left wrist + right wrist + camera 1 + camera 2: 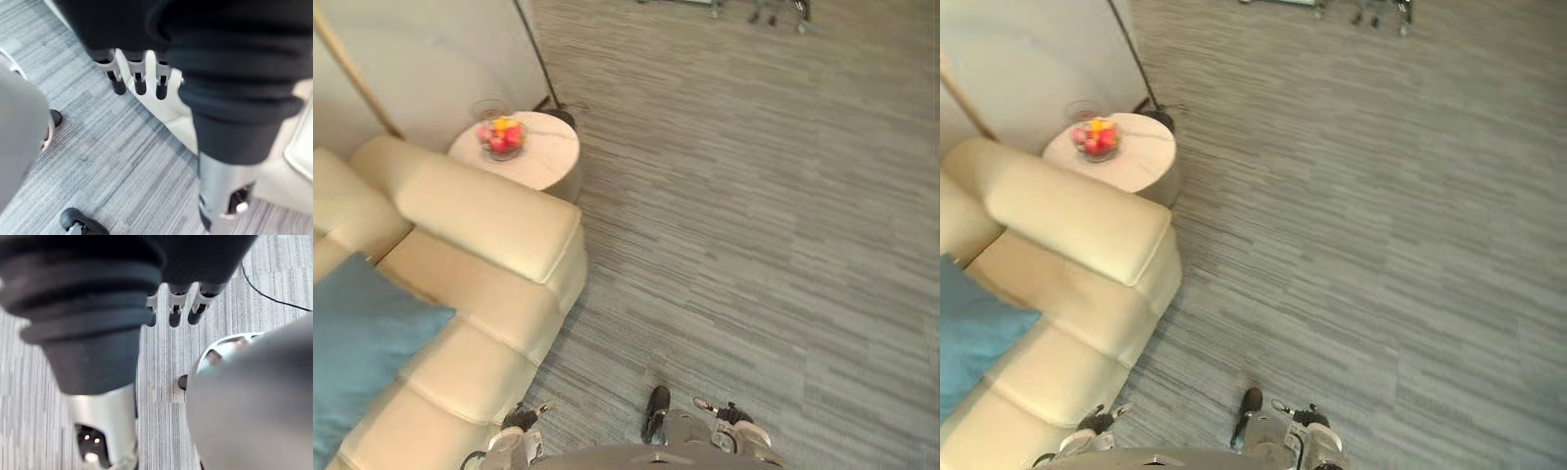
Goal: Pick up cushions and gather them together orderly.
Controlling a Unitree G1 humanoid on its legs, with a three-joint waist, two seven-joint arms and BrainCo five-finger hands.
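A blue cushion lies on the seat of a cream sofa at the left edge of the eye views, partly cut off by the picture's border. My left hand hangs over the grey carpet beside the sofa's front corner, fingers straight and holding nothing. My right hand hangs over bare carpet, fingers straight and empty. Neither hand touches the cushion.
A round white side table stands past the sofa's armrest, carrying a glass bowl of fruit. A thin dark lamp pole rises behind it by the wall. Grey carpet stretches wide to the right.
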